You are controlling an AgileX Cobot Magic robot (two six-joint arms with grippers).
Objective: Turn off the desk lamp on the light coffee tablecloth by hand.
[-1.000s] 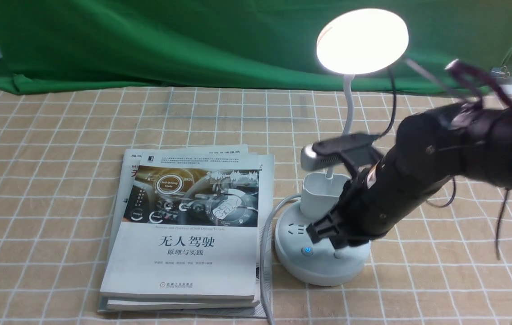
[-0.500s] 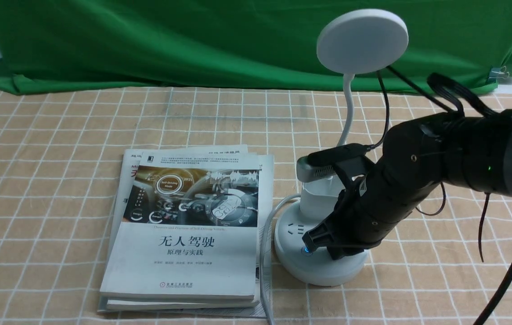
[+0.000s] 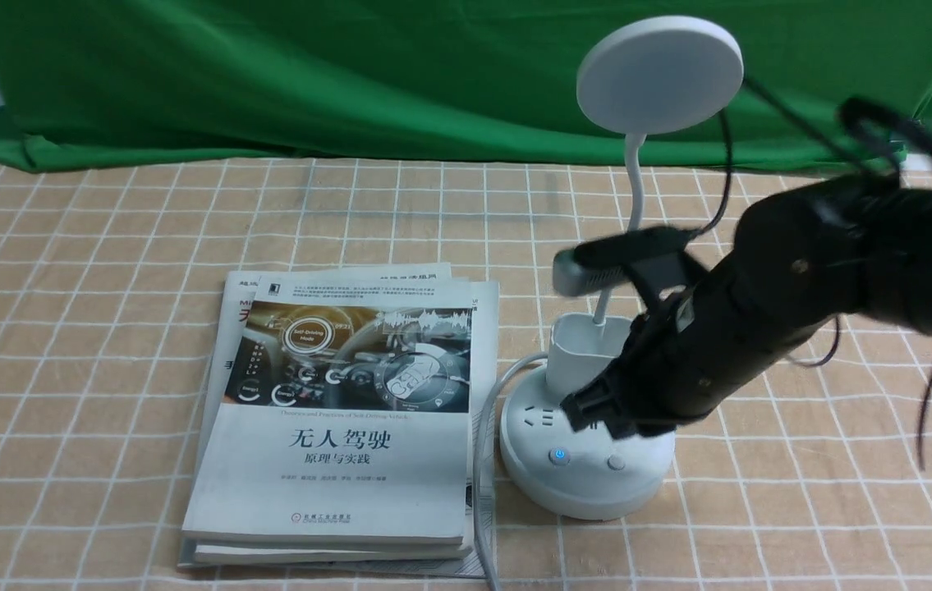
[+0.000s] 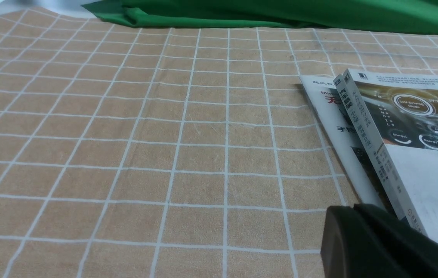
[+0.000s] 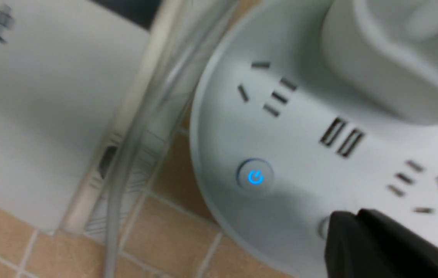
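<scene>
The white desk lamp stands at the right on the light coffee tablecloth; its disc head is dark. Its round base shows a blue-lit power button and a plain button. My right gripper is shut and empty, hovering just above the base, over the plain button. In the right wrist view the base, the blue button and the shut right gripper show, its tip covering part of the plain button. My left gripper is shut, low over the cloth beside the books.
A stack of books lies left of the lamp and shows in the left wrist view. The lamp's grey cord runs between books and base. A green cloth backdrop hangs behind. Black cables trail from the right arm.
The lamp head went from lit to dark. My right gripper dipped onto the base buttons, then lifted up and slightly right, so both buttons now show.
</scene>
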